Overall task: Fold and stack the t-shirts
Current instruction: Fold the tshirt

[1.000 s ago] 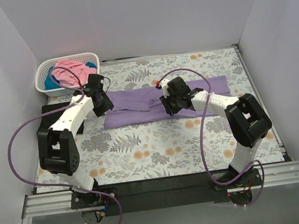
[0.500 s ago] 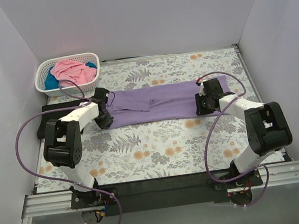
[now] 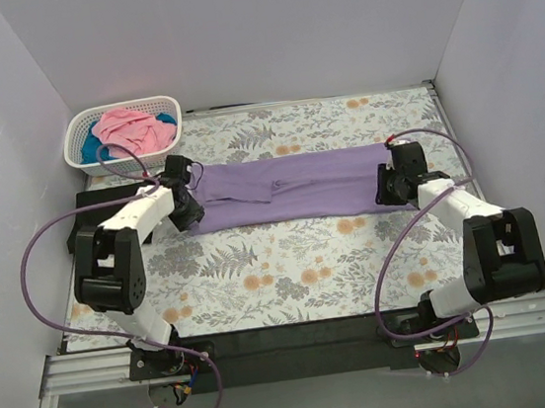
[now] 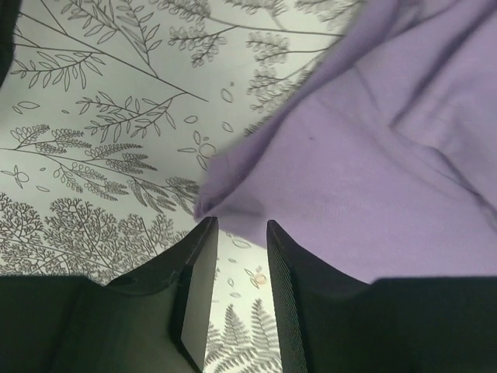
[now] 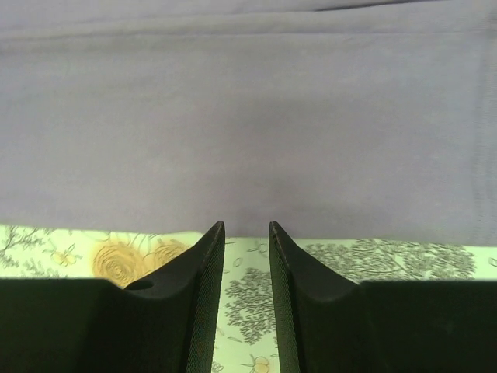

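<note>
The lavender t-shirt (image 3: 300, 186) lies flat as a long strip across the middle of the floral cloth. My left gripper (image 3: 190, 212) is low at its near left corner. In the left wrist view its jaws (image 4: 241, 224) are open, with the shirt's corner (image 4: 373, 155) just past the tips. My right gripper (image 3: 388, 193) is at the shirt's near right edge, open and empty (image 5: 247, 225), with the shirt's hem (image 5: 248, 116) just beyond the tips. A pink shirt (image 3: 134, 126) and a teal shirt (image 3: 94, 149) lie in the basket. A black shirt (image 3: 88, 202) lies at the left, partly under my left arm.
The white lattice basket (image 3: 121, 105) stands in the far left corner. The grey-and-orange floral cloth (image 3: 290, 262) covers the table. White walls close in the back and both sides. Purple cables loop beside both arms.
My right gripper has moved from the shirt's middle out to its right end. My left gripper has dropped to the near left corner. The shirt now lies as one straight strip.
</note>
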